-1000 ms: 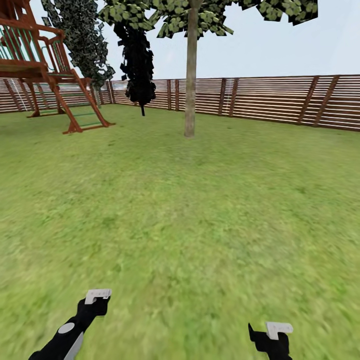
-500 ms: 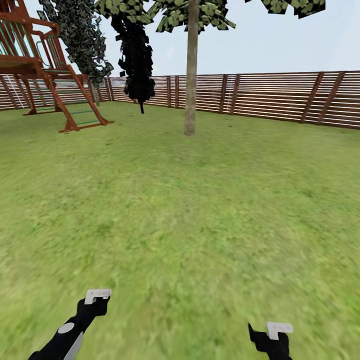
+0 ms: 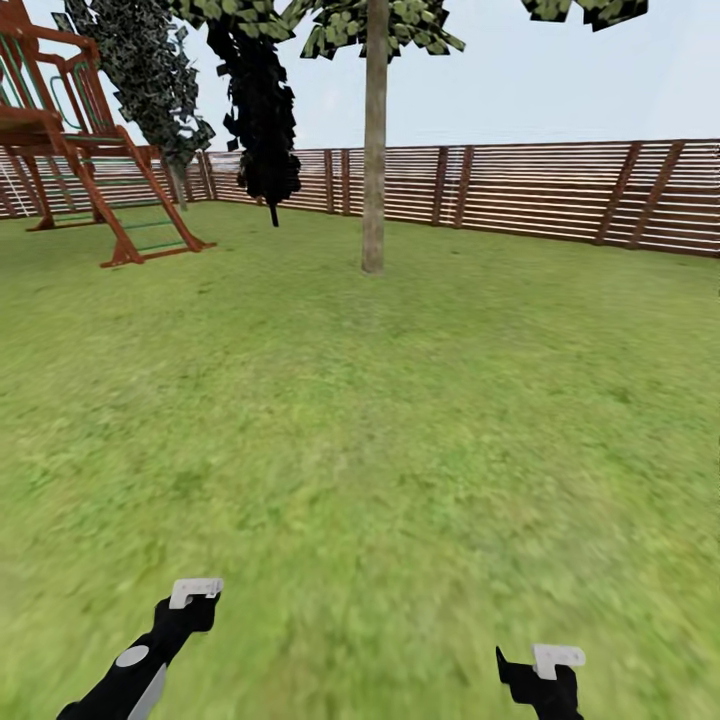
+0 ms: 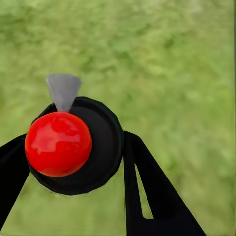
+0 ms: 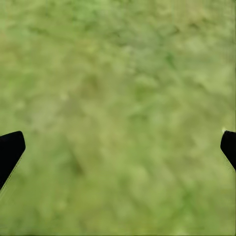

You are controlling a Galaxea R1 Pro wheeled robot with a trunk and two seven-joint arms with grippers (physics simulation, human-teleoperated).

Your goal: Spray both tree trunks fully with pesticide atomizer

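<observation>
A red-topped black atomizer (image 4: 73, 145) is clamped in the left gripper (image 4: 69, 162), right gripper (image 5: 118, 147) spread empty; tree trunk (image 3: 373, 150) is seen straight ahead, well apart.

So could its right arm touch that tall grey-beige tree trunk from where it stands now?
Probably not. The right gripper hangs low by the robot, and a wide stretch of green lawn lies between it and the grey-beige tree trunk; nothing blocks the way.

Even, bright daylight with no clear source lights the scene. The grass (image 3: 400, 420) is flat-lit and smeared soft toward the head view's lower edge, and blurry in both wrist views. The tree trunk (image 3: 373, 150) casts no visible shadow. A red ball (image 4: 58, 143) carries faint glossy highlights.
</observation>
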